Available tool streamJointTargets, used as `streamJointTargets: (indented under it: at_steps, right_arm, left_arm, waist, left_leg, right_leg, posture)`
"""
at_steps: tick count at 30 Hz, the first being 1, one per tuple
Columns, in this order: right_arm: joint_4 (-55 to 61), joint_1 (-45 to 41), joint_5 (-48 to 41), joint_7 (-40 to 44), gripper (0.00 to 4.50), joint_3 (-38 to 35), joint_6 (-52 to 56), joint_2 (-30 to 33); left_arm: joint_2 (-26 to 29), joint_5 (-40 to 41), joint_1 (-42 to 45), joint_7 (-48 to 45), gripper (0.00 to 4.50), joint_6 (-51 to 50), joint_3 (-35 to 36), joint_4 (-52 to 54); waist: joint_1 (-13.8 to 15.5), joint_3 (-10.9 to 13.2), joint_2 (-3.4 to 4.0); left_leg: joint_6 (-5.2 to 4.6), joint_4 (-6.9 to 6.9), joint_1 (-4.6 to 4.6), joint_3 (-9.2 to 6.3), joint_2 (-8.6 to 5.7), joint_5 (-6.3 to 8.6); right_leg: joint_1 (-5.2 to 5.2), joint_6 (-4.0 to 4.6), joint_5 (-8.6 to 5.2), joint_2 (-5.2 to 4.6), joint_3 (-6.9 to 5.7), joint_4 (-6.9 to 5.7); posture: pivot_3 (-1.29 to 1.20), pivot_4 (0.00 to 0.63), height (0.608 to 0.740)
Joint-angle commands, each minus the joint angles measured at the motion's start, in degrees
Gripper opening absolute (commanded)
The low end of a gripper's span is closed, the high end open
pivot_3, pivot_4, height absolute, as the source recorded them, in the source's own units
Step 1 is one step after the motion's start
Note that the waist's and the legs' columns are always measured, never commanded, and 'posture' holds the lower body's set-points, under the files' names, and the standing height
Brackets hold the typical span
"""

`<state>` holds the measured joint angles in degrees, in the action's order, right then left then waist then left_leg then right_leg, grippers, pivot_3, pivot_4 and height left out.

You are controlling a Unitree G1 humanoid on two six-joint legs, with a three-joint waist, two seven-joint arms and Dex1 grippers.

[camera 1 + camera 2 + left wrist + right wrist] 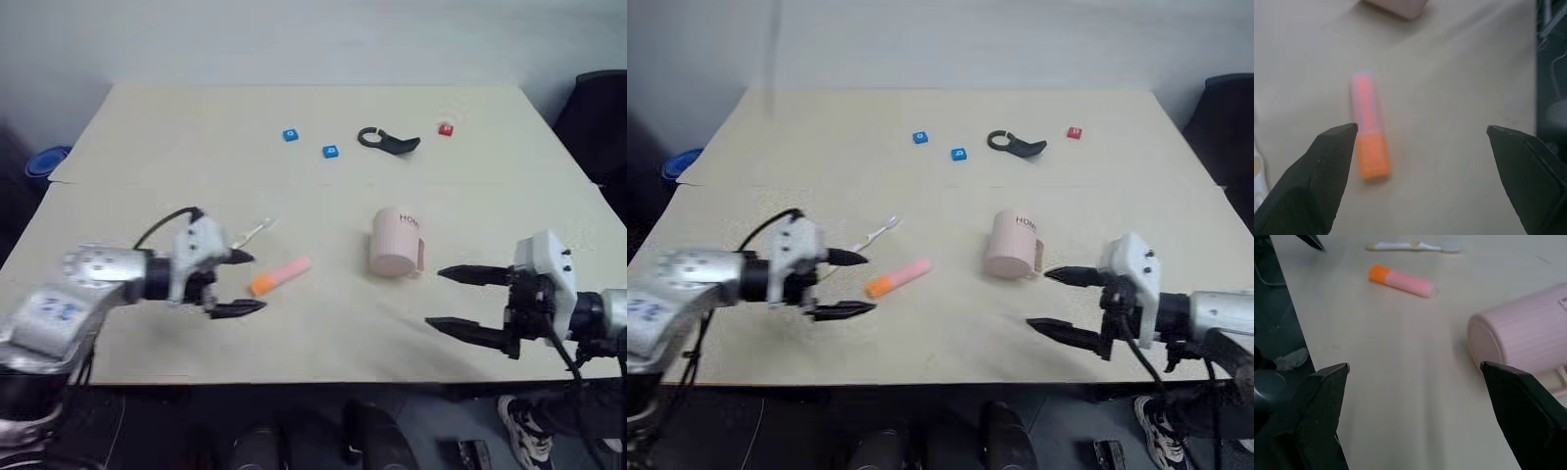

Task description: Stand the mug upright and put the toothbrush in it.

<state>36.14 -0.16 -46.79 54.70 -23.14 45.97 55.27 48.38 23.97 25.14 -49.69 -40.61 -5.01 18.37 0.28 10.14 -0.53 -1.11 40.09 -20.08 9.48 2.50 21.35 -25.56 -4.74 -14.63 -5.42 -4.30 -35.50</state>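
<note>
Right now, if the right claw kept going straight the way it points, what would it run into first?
Most likely the mug, lying on its side just ahead of the open right claw; depth is hard to judge, so it may only graze the mug's base.

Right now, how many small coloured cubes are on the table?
3. Two blue cubes lie at the far middle, one left of the other. One red cube lies far right, beyond the black clip. None looks hidden.

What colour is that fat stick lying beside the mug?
The stick is pink with an orange end, clearest in the right wrist view.
</note>
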Motion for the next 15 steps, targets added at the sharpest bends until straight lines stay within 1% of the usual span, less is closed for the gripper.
streamJointTargets:
  at_steps: [1,2,5,9,10,13,15]
  right_arm:
    - [5.65,-0.24,-2.48,-3.61,4.48,-0.84,0.64,-0.46]
    - [6.80,-0.20,-3.86,-4.64,4.48,-1.28,1.17,-0.61]
    - [8.76,0.33,-6.80,-7.33,4.48,-2.84,2.04,-0.93]
    - [8.93,2.22,-7.00,-9.80,4.48,-4.46,1.71,-0.98]
    - [8.99,2.76,-6.84,-10.15,4.48,-4.67,1.47,-1.06]
    - [9.20,3.75,-6.71,-10.94,4.50,-4.75,0.71,-1.05]
    - [8.97,4.16,-6.44,-11.08,4.50,-4.77,0.17,-0.97]
  left_arm:
    - [-4.12,-6.96,4.59,4.36,4.50,-0.27,-6.72,-5.49]
    - [-5.17,-9.15,5.75,5.03,4.50,-0.14,-8.85,-6.91]
    - [-9.05,-13.25,8.74,8.35,4.50,-1.63,-12.13,-10.86]
    - [-11.40,-14.97,9.55,7.43,4.50,-2.97,-15.09,-10.67]
    - [-11.63,-16.73,9.59,8.04,4.50,-1.79,-16.27,-10.98]
    - [-12.81,-16.37,9.34,7.40,3.97,-4.10,-16.39,-10.50]
    - [-12.13,-17.79,8.82,6.79,3.39,-2.32,-17.33,-9.88]
  waist:
    - [0.28,0.02,-0.06]
    - [0.28,0.02,-0.06]
    - [0.22,0.03,-0.09]
    - [0.44,0.02,-0.13]
    - [0.55,0.01,-0.15]
    - [1.00,-0.01,-0.18]
    - [1.06,-0.03,-0.20]
  left_leg:
    - [-0.04,0.02,-0.04,-0.05,-0.06,-0.03]
    - [-0.04,0.01,-0.08,-0.07,-0.06,-0.03]
    - [-0.05,0.00,-0.14,-0.05,0.05,-0.02]
    - [-0.10,0.01,-0.18,-0.06,0.04,-0.01]
    - [-0.12,0.01,-0.17,-0.06,0.04,-0.01]
    - [-0.20,0.05,-0.10,-0.06,0.08,-0.07]
    - [-0.26,0.08,-0.10,-0.09,0.12,-0.11]
  right_leg:
    - [-0.01,-0.01,0.00,0.02,-0.01,0.01]
    - [-0.03,-0.01,0.01,0.02,-0.02,0.01]
    - [-0.03,-0.01,0.01,0.10,-0.10,-0.03]
    - [-0.03,-0.04,0.02,0.07,-0.11,0.04]
    - [-0.02,-0.04,0.02,0.05,-0.11,0.04]
    - [0.02,-0.05,0.03,-0.04,-0.09,0.17]
    - [0.03,-0.09,0.05,-0.10,-0.06,0.11]
  posture:
    - [0.00,0.150,0.740]
    - [0.00,0.150,0.740]
    - [0.00,0.150,0.740]
    - [0.00,0.150,0.740]
    - [0.00,0.150,0.740]
    - [0.00,0.150,0.740]
    - [0.00,0.150,0.740]
